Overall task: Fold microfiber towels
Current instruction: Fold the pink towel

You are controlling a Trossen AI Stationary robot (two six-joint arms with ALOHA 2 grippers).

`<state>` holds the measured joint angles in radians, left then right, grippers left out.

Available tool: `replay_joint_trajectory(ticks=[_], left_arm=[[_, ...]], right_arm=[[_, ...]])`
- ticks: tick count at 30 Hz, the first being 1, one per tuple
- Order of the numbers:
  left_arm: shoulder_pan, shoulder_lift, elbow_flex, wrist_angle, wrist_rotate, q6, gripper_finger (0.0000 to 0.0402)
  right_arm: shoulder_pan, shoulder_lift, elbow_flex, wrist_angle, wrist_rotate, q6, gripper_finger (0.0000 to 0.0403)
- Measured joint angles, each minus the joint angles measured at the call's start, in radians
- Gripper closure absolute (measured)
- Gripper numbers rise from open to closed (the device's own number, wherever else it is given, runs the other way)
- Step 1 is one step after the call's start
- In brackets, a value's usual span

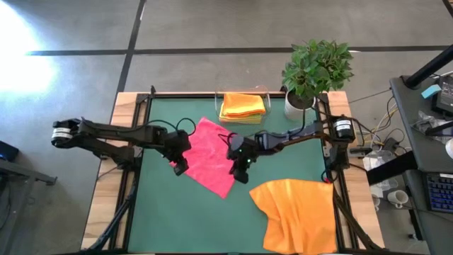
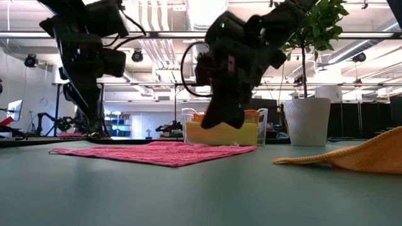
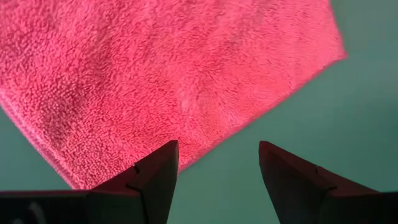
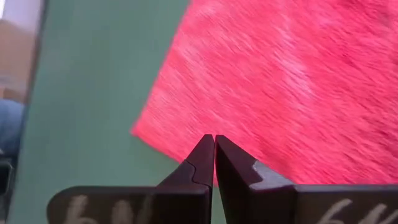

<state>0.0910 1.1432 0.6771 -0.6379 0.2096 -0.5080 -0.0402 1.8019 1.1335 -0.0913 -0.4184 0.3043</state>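
A pink towel lies flat on the green mat, set at a slant near the middle. My left gripper hangs open just above the towel's left edge, with nothing between its fingers. My right gripper is shut and empty, raised over the towel's right edge; in the low view it is clear of the cloth. An orange towel lies rumpled at the near right. Folded yellow and orange towels rest in a clear bin at the far edge.
A potted plant in a white pot stands at the far right corner, beside the clear bin. Bare green mat lies to the near left of the pink towel. Wooden table borders flank the mat.
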Motion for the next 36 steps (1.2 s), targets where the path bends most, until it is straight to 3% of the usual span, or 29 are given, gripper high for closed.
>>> replay_joint_trajectory(ticks=[11, 20, 25, 36], left_arm=[[-0.046, -0.033, -0.024, 0.001, -0.006, 0.077, 0.0194], [-0.060, -0.028, -0.031, 0.000, -0.037, 0.126, 0.0194], [-0.064, -0.028, -0.040, 0.000, -0.039, 0.131, 0.0194], [-0.076, -0.025, -0.047, -0.013, -0.039, 0.181, 0.0194]], right_arm=[[0.137, 0.048, 0.046, 0.080, 0.239, 0.260, 0.0394], [0.208, 0.205, 0.182, 0.051, 0.265, 0.379, 0.0394], [0.222, 0.270, 0.275, -0.086, 0.262, 0.414, 0.0394], [0.287, 0.258, 0.320, -0.259, 0.261, 0.488, 0.0394]])
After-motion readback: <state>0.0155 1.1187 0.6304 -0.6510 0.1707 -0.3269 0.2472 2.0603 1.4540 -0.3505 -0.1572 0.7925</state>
